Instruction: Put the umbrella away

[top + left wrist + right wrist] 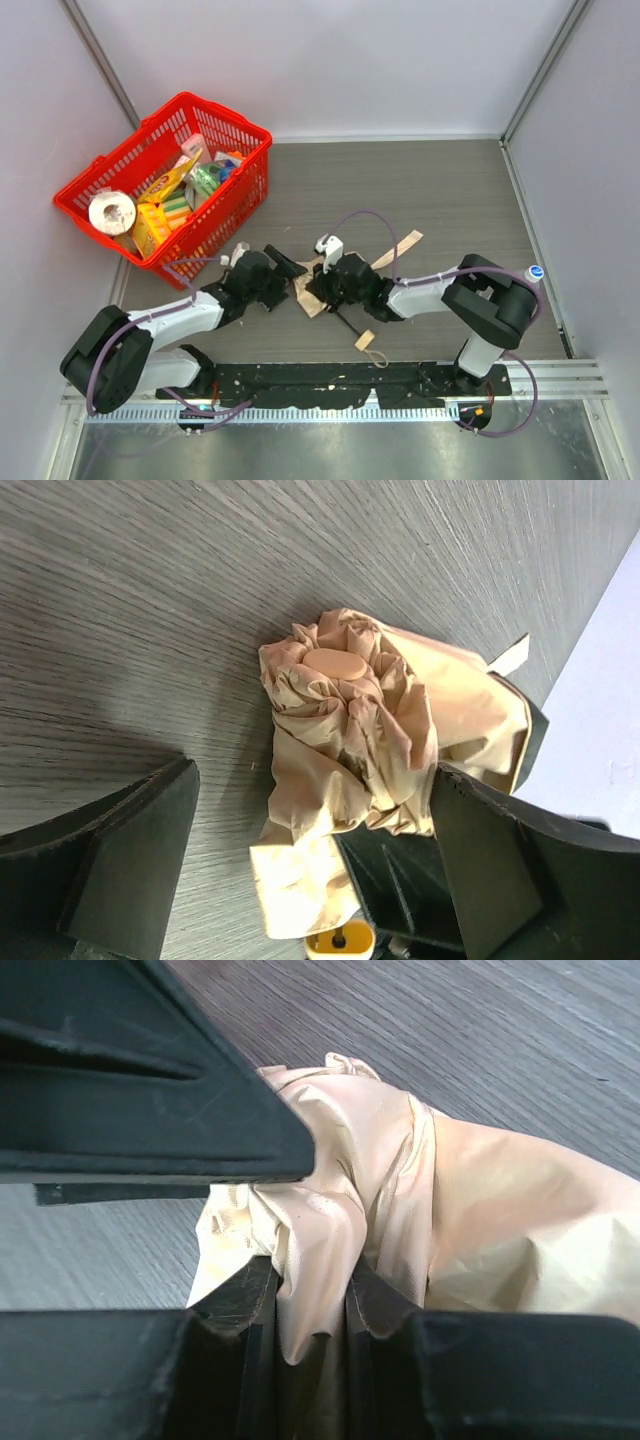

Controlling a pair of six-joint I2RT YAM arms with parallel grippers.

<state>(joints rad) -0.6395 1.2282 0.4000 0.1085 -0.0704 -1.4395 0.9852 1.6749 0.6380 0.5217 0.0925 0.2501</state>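
Overhead, the beige umbrella (308,292) lies on the worktop (450,195) between both arms, its handle (364,340) nearest their bases. Only the wrist views show grips: left claw (312,780) spread wide, released; right claw (310,1230) clenched on its bunched fabric.

On the table (450,190), far left, hard by the wall: a basket (225,215). Inside it, a roll (112,212) at the left end, packets (185,185) to the right of that. Towards the near edge, around the middle: the umbrella (308,300), lying flat, with its bunched fabric at the left, handle (365,340) nearer and to the right, strap (405,248) farther off to the right. Just left of the bunch: the left gripper (290,275), fingers (130,860) on either side of the fabric. On the right of the bunch: the right gripper (320,288), fabric between its fingers (150,1090).
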